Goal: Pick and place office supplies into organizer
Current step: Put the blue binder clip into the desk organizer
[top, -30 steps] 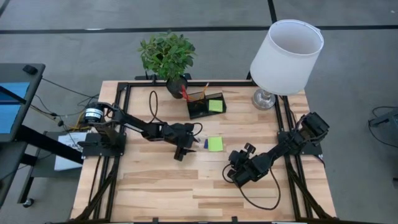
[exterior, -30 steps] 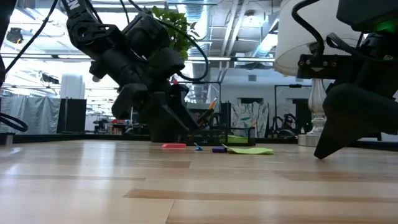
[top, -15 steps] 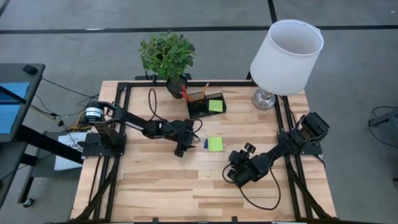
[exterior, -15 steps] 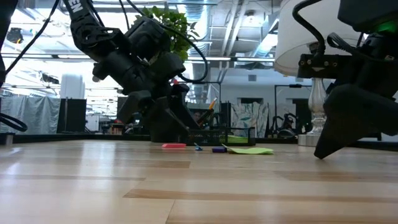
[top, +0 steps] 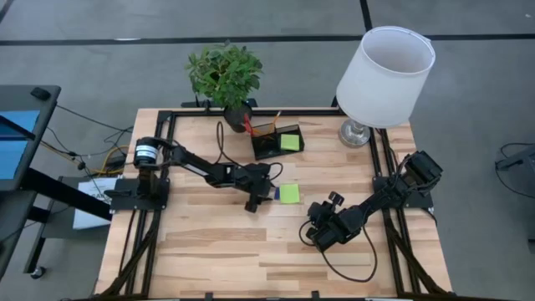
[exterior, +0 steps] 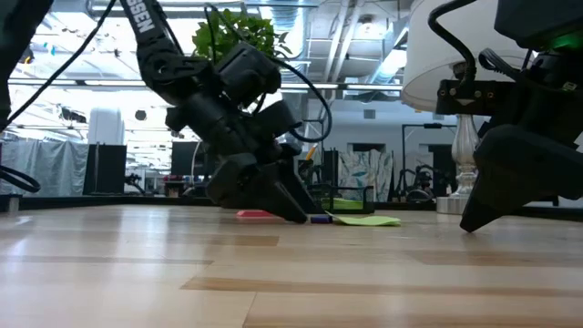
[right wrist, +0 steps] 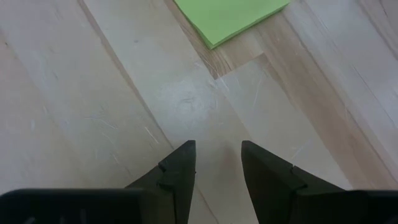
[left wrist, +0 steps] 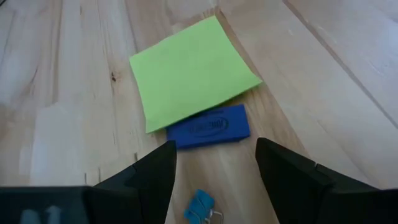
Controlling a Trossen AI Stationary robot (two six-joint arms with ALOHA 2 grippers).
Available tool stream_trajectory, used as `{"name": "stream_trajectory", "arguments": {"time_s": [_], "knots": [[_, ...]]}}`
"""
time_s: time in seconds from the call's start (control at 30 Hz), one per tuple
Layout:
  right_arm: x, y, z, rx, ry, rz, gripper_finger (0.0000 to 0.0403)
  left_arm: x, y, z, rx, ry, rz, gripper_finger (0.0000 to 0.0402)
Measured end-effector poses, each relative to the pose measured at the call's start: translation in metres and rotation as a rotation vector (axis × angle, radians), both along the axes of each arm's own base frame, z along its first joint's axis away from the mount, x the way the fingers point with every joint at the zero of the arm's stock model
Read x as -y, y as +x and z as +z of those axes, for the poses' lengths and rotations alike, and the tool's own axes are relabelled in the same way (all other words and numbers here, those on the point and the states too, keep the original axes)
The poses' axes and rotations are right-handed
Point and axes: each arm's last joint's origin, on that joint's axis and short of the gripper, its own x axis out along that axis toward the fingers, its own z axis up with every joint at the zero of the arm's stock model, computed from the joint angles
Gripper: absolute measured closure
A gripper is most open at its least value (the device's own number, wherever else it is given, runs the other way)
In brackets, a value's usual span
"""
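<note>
My left gripper (top: 256, 201) (left wrist: 216, 149) is open and low over the table, tilted down. Just beyond its fingertips lie a blue eraser-like piece (left wrist: 208, 126) (top: 276, 193) and a lime-green sticky-note pad (left wrist: 193, 78) (top: 289, 193), both flat on the wood. A tiny blue clip (left wrist: 200, 205) lies between the fingers. A pink piece (exterior: 255, 214) lies beside the gripper. The dark organizer (top: 277, 142) stands farther back; it holds the second green pad (top: 290, 142), red-handled scissors (top: 247, 125) and an orange pencil. My right gripper (top: 322, 234) (right wrist: 217, 149) waits open near the loose pad's corner (right wrist: 230, 15).
A potted plant (top: 224, 73) stands at the far edge, left of the organizer. A lamp with a white shade (top: 386, 65) stands at the far right corner. A black frame (top: 167, 125) borders the table. Bare wood stretches toward the near edge.
My left gripper has moved toward the table's right and sunk down close to the wood, ending next to the blue piece and the green pad. The pieces on the table have stayed where they were.
</note>
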Motion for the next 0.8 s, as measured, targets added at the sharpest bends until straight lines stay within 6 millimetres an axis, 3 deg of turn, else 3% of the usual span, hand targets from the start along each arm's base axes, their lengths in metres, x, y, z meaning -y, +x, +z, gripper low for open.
{"name": "stream_trajectory", "arguments": {"time_s": [0.8], "knots": [[-0.0016,0.0009,0.0001,0.014,0.013,0.001,0.0276,-0.0026,-0.0041,-0.0021,-0.173,-0.046,0.104,0.0184]]}}
